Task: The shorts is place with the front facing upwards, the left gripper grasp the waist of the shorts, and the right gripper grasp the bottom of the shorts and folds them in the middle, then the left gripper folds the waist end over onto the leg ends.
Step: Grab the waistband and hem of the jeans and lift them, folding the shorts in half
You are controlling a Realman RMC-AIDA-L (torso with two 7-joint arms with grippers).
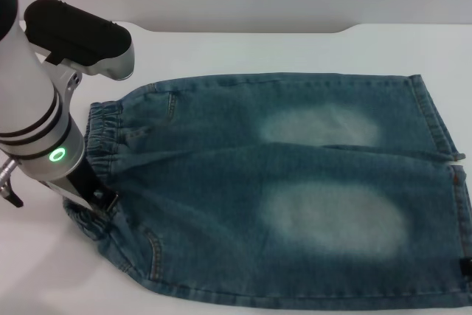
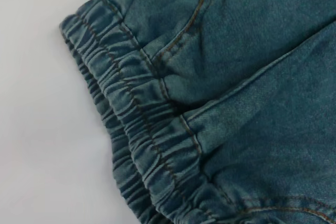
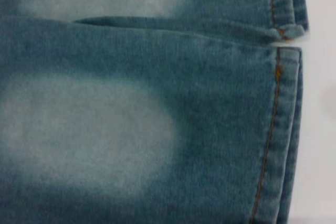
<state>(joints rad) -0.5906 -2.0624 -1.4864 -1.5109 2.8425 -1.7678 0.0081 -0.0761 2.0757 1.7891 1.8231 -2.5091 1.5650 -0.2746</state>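
Right claw [image 1: 465, 267] cut off at edge

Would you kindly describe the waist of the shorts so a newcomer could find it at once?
On the white table lie the blue-green denim shorts, spread flat. Follow them toward the robot's left, where the left end effector meets the cloth: the waist is that puckered, gathered elastic band, unlike the flat, straight-stitched leg hems opposite.

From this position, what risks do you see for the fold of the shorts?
1. The left gripper sits at the near corner of the waist, not its middle, so the shorts may lift unevenly and skew.
2. The bottom of the shorts reaches the head view's right edge, and only the right gripper's tip is visible there; its grasp on the hem cannot be confirmed.
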